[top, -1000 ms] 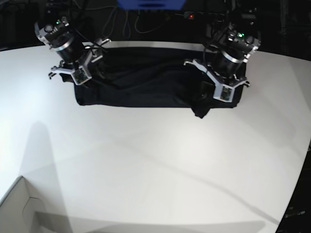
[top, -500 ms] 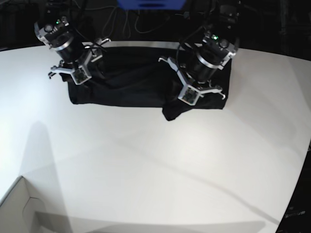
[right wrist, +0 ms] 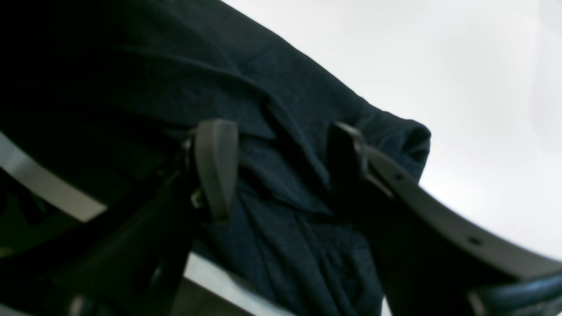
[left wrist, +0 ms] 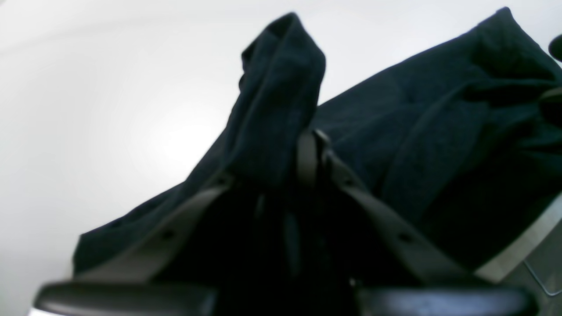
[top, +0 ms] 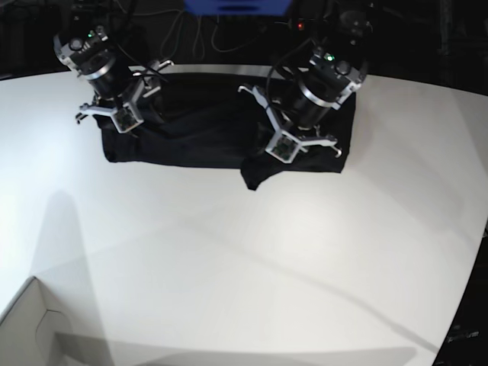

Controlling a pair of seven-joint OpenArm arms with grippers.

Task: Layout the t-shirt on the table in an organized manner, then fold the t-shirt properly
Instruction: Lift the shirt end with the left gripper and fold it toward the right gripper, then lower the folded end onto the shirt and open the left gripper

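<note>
The black t-shirt (top: 206, 130) lies bunched in a wide band at the far side of the white table (top: 244, 252). My left gripper (top: 278, 152) sits over the shirt's right half, shut on a fold of the cloth. In the left wrist view that fold (left wrist: 276, 101) stands up out of the closed left gripper (left wrist: 303, 158). A dangling corner (top: 255, 177) hangs toward the near side. My right gripper (top: 122, 122) rests at the shirt's left end. Seen from the right wrist, the right gripper (right wrist: 281, 162) is open, with wrinkled t-shirt (right wrist: 281, 114) lying under its spread fingers.
A white box corner (top: 30, 328) juts in at the near left. Beyond the table's far edge are dark cables and a blue object (top: 236, 6). Bare white tabletop stretches from the shirt to the near edge.
My left gripper has moved leftward in the base view, dragging the shirt's right side and dangling corner with it, so the shirt is narrower. The right arm has stayed put.
</note>
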